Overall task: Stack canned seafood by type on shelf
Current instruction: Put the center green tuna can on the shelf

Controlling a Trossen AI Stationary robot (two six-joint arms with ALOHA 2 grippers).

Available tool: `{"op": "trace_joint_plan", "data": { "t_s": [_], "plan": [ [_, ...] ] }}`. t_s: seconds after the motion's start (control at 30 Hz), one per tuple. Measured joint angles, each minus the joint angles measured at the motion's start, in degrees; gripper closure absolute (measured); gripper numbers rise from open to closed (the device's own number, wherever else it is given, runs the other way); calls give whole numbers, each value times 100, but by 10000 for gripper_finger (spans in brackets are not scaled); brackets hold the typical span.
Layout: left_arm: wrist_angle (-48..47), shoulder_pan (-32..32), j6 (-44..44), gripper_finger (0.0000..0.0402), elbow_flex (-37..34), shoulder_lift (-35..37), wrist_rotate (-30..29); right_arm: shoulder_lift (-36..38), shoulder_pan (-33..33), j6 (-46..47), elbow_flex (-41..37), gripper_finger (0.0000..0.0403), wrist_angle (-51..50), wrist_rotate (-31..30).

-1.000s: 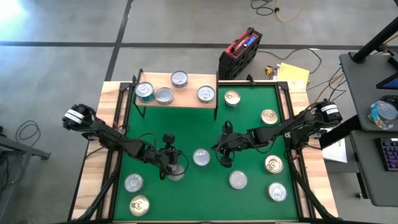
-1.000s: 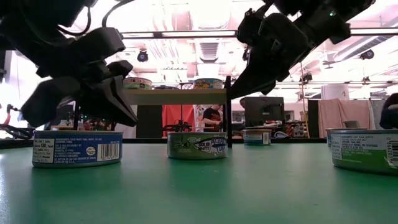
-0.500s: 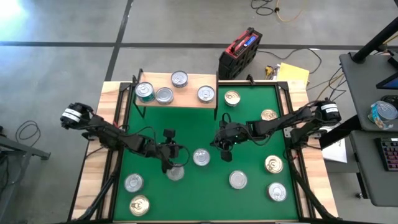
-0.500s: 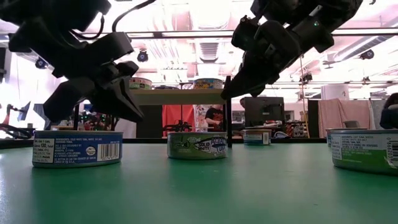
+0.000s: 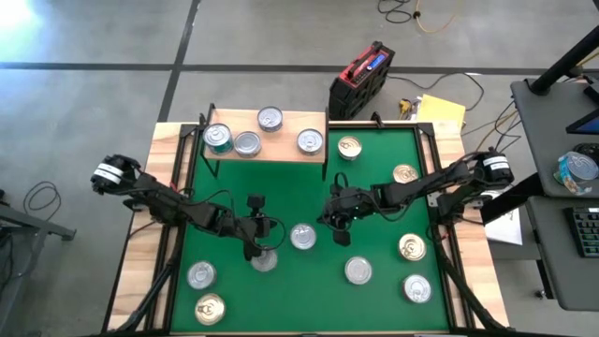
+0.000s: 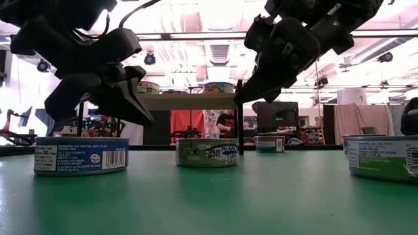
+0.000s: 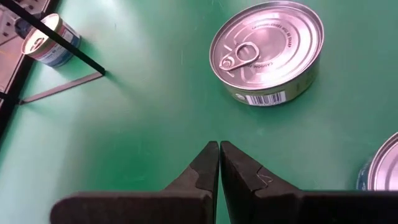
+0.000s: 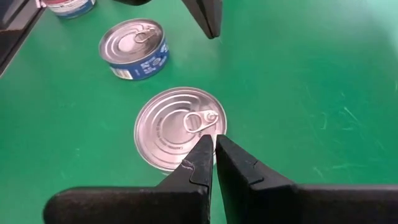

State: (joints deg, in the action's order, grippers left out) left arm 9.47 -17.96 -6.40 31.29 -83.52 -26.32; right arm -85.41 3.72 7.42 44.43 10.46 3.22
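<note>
Both arms reach inward; left pincer (image 5: 263,245) and right pincer (image 5: 329,217) closed, empty, angled downward, well apart.

**Two dark arms, light bands at the shoulders**

Both arms are matte black, built of slim links with chunky joint housings. The left arm (image 5: 178,211) and the right arm (image 5: 421,190) each carry a white-and-black banded cylinder at the outer end, and thin black cables loop along the links. The left gripper (image 7: 219,149) has two flat, dark, wedge-shaped fingers tapering to blunt tips, with stepped notches on their inner edges. The right gripper (image 8: 214,142) looks the same. From table height the wrist housings are bulky, angular black blocks.
</note>
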Motion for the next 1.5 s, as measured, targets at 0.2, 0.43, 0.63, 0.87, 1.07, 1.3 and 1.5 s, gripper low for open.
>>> {"op": "trace_joint_plan", "data": {
  "t_s": [0.2,0.43,0.63,0.87,1.07,1.3,1.5],
  "plan": [
    [52,2,5,401,1,-51,2,0,0,-40,-66,390,3,-22],
    [64,76,-58,401,4,-49,-9,0,0,-160,-75,390,9,-24],
    [102,111,-80,401,4,-44,-7,0,0,-249,-75,390,9,-26],
    [241,109,-80,401,4,-44,-5,0,-2,-92,-75,390,-11,-304],
    [494,109,-60,401,7,-48,136,0,-1,285,-75,390,-110,-387],
    [1008,108,-58,401,7,-218,188,0,201,612,-85,390,-95,-320],
    [1223,98,-56,401,9,-347,190,0,492,474,-90,390,140,-320]
  ]
}}
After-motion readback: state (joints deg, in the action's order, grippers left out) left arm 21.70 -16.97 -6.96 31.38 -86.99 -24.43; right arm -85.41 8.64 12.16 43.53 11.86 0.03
